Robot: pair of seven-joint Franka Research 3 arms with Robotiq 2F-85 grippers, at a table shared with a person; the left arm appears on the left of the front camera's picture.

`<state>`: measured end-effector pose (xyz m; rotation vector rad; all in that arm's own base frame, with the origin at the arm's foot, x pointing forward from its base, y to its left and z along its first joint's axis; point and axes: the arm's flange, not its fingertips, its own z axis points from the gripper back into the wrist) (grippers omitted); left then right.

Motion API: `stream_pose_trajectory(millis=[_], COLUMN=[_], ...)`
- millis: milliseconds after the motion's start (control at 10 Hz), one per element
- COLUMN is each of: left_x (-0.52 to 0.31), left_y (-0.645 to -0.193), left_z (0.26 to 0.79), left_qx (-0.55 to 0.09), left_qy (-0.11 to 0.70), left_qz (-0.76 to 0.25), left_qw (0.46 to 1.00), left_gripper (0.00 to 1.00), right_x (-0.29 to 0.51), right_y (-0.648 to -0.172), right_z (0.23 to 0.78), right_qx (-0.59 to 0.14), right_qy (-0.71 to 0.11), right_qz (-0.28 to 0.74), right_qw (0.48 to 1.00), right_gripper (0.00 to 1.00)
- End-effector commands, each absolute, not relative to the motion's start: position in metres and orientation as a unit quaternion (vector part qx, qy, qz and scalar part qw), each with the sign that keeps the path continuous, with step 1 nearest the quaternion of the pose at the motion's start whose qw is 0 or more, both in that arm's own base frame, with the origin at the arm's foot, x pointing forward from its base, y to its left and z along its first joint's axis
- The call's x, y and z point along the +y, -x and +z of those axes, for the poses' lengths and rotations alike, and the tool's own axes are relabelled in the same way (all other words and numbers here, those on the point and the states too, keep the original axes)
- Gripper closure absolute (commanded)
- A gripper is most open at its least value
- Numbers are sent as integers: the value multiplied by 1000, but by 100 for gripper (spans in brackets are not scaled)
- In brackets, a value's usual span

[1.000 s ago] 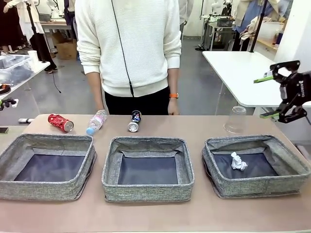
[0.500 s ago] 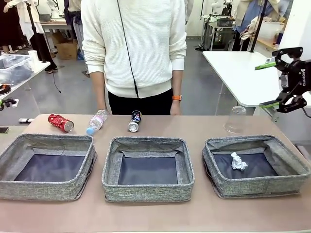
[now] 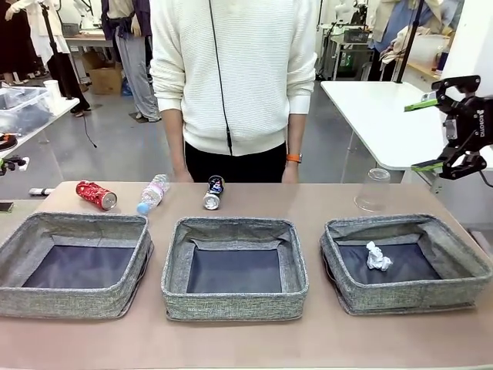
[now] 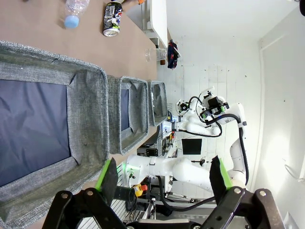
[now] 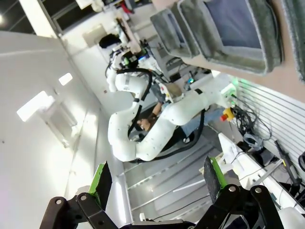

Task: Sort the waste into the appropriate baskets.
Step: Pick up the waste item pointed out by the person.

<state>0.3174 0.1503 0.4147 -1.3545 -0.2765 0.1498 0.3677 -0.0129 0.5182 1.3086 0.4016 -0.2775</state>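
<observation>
I see three grey woven-fabric rectangular baskets in a row on the brown table [image 3: 323,339]. The left basket [image 3: 77,223] and the middle basket [image 3: 231,304] show bare dark bottoms. The right basket [image 3: 400,297] has the crumpled white paper ball [image 3: 377,257] on its bottom.

Behind them on the table lie the dented red can [image 3: 95,195], the small clear blue-capped bottle [image 3: 152,193] and the dark blue-black can [image 3: 213,193]. The clear plastic cup [image 3: 374,190] stands upside down.

My right gripper [image 3: 422,132] is raised beyond the right basket, jaws wide apart, gripping nothing. My left gripper [image 4: 163,174] is above the left basket, jaws wide apart too, nothing between them.
</observation>
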Motion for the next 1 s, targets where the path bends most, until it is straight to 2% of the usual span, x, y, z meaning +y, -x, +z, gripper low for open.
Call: stream_pose_trajectory(millis=[0, 900], left_x=[150, 150], left_y=[-317, -317], left_z=[415, 415], left_qx=[-133, -133], left_qy=[627, 627], left_qz=[60, 60], left_qw=[765, 765], left_gripper=[0, 0], right_x=[-12, -12], right_y=[-368, -368], right_z=[522, 522], right_qx=[189, 189], right_qy=[-608, -608], right_qz=[-131, -131], right_qw=[760, 760], right_gripper=[0, 0])
